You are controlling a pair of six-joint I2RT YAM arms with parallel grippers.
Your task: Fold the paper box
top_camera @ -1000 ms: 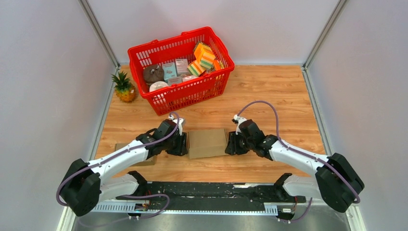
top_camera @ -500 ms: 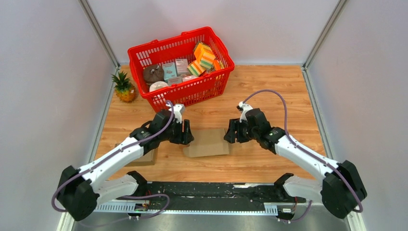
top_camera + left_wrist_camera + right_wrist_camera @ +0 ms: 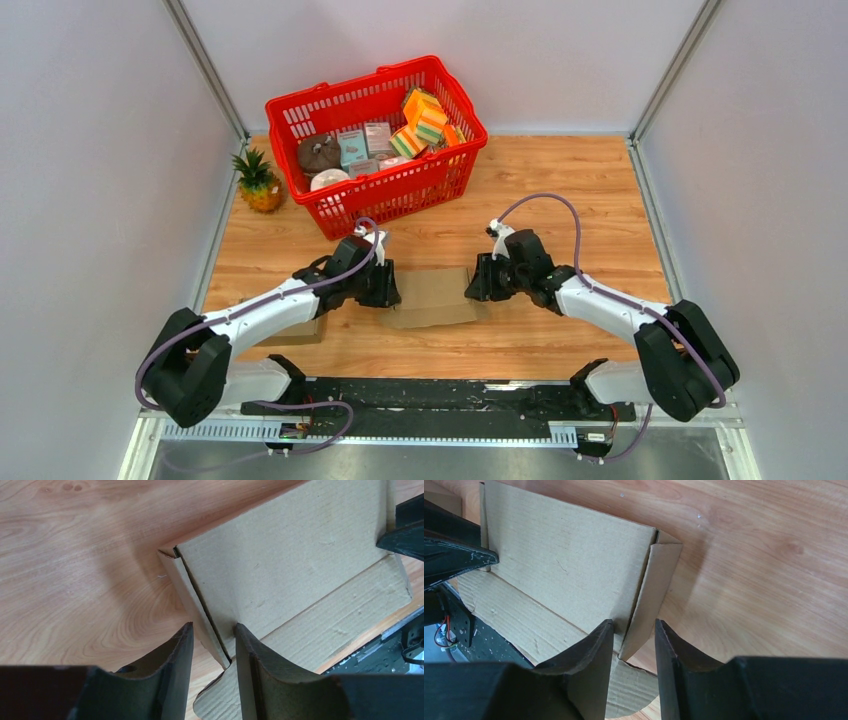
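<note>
The left gripper (image 3: 212, 652) is closed to a narrow gap on the left end flap (image 3: 192, 597) of the cardboard box (image 3: 432, 297), with the upturned flap between the two fingers. The right gripper (image 3: 633, 650) is closed in the same way on the right end flap (image 3: 653, 587), which also stands up from the main panel. The box rests on the middle of the wooden table (image 3: 600, 200), between the two grippers, with a long flap lying toward the near edge. A red basket (image 3: 400, 192) stands at the far left of the table, well apart from the box; in it are seen coloured sponges (image 3: 425, 118), small packets (image 3: 365, 140) and a brown round thing (image 3: 318, 152). A pineapple (image 3: 258, 180) stands just left of the basket. A flat piece of cardboard (image 3: 300, 331) lies partly under the left arm.
</note>
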